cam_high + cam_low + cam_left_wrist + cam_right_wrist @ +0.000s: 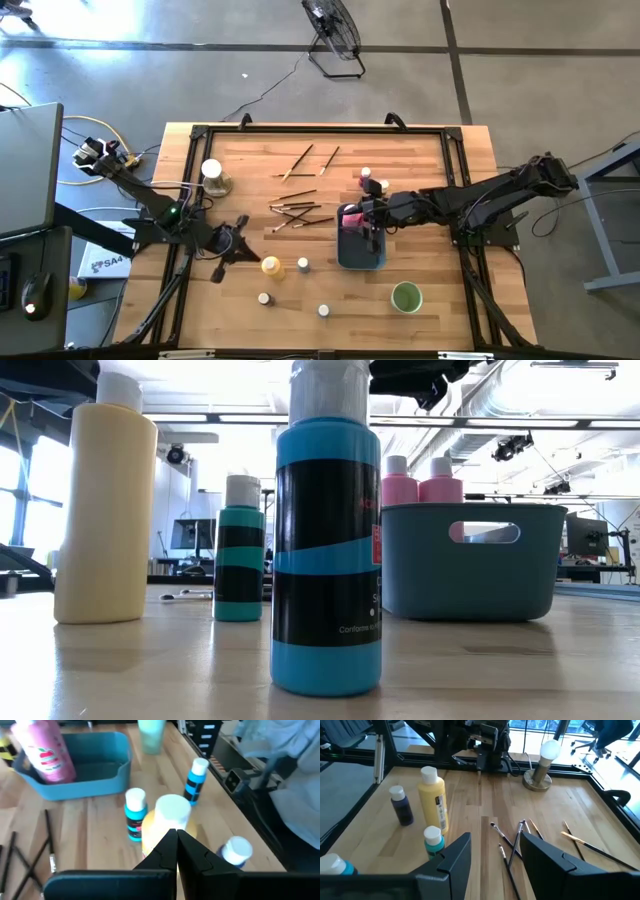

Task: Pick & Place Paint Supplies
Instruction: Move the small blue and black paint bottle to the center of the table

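Observation:
A yellow squeeze bottle (271, 266) stands upright on the table, white cap up. My left gripper (243, 243) is shut just to its left, and its closed tips (176, 840) sit in front of the cap (172, 809). Three small pale-capped jars (303, 264) (264, 298) (323, 311) stand nearby. Thin brown-handled paintbrushes (300, 210) lie scattered mid-table. My right gripper (366, 222) hangs open above the blue-grey tray (360, 262), with nothing between its fingers (455, 855). One pink bottle (45, 750) stands in the tray, and another (367, 180) stands beyond it.
A round green cup (406, 297) stands near the front right of the tray. A white ball on a round base (213, 175) sits at the far left. A black frame (300, 130) borders the tabletop. Bare wood lies along the near edge.

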